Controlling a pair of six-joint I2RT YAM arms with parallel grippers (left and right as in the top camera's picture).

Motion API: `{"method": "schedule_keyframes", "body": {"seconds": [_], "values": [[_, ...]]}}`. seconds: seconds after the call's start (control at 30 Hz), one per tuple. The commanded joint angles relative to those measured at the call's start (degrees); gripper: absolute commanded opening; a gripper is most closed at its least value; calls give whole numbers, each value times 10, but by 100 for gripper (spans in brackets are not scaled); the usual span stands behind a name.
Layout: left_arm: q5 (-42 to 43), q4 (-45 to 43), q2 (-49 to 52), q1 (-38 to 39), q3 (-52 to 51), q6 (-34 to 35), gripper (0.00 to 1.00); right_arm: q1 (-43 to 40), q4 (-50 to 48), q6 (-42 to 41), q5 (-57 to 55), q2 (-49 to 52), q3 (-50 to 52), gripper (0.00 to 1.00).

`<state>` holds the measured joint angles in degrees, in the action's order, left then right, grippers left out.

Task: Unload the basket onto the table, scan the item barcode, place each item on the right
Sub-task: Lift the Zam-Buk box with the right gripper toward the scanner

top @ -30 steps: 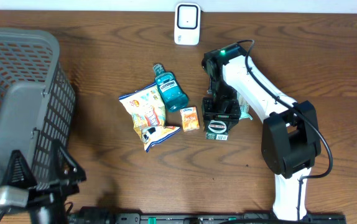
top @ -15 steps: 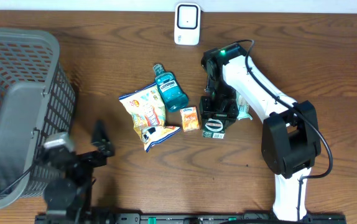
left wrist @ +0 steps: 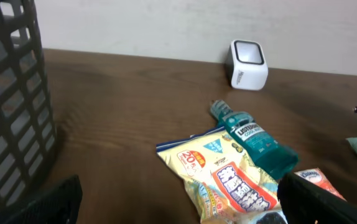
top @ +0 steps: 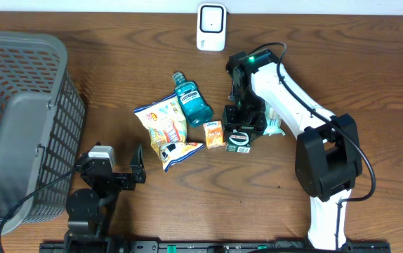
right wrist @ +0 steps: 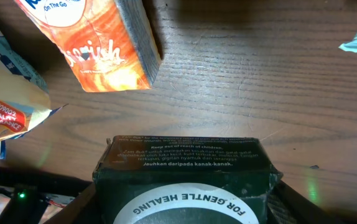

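Overhead: right arm (top: 286,95) comes in from lower right to mid-frame, jaws clamped on a dark green box (top: 241,143) w/ a round white label; wrist view shows one finger each side of it. Box is just right of the orange tissue pack (top: 214,133); can't tell if it touches the bench (top: 370,63). White scanner (top: 210,27) stands top centre, well apart from the box. Blue mouthwash bottle (top: 191,102) lies left of the arm, right against a yellow snack bag (top: 159,121), w/ its lower end folded over. Pale teal packet (top: 276,126) pokes out right of the box, partly under the arm. Left arm (top: 89,204) sits low at lower left, jaws wide apart, pointing toward the snack bag, beside the grey mesh basket (top: 19,105) along the left edge.
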<state>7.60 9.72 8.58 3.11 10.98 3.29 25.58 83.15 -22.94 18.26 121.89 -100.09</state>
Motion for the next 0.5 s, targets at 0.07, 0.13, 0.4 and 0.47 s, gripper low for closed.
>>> {"method": "schedule_keyframes", "body": {"seconds": [0.07,0.13,0.4,0.47], "values": [[10,-33,-2,2,-4,-11,98,0,-1,7,5,-2,-10,35],[15,-41,-2,2,-4,-11,98,0,-2,7,5,-2,-10,36],[67,-89,-34,2,-4,-9,98,0,-4,7,5,-2,-10,36],[67,-89,-58,2,-4,-9,98,0,-5,7,5,-2,-10,36]]}}
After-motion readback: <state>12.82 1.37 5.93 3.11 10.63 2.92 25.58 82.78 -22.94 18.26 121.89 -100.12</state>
